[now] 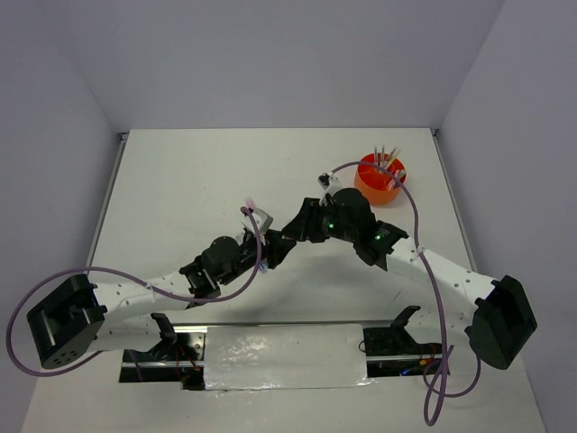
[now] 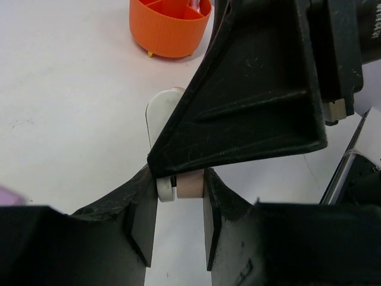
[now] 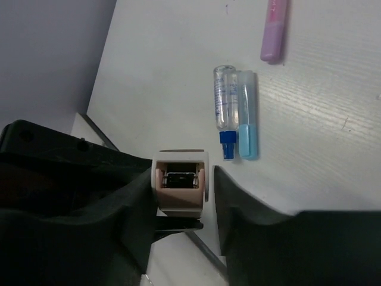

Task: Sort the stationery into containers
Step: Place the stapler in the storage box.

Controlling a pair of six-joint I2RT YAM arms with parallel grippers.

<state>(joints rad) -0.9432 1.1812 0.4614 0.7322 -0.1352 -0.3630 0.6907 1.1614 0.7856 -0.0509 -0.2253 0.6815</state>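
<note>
Mid-table, the left gripper (image 2: 180, 202) is pinching a small pink-and-white piece (image 2: 189, 186), its arm reaching forward-right. The right gripper (image 3: 181, 179) is bracketing the same piece from the opposite side; I cannot tell whether it is gripping. The organiser (image 1: 379, 182) is standing farther off, nearer the right arm.

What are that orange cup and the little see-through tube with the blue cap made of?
The orange organiser looks like moulded plastic, opaque with a soft sheen; its wall is smooth. The clear tube looks like transparent plastic, though glass cannot be ruled out: it is see-through, with blue print on its side. Its blue cap looks like opaque plastic.
</note>
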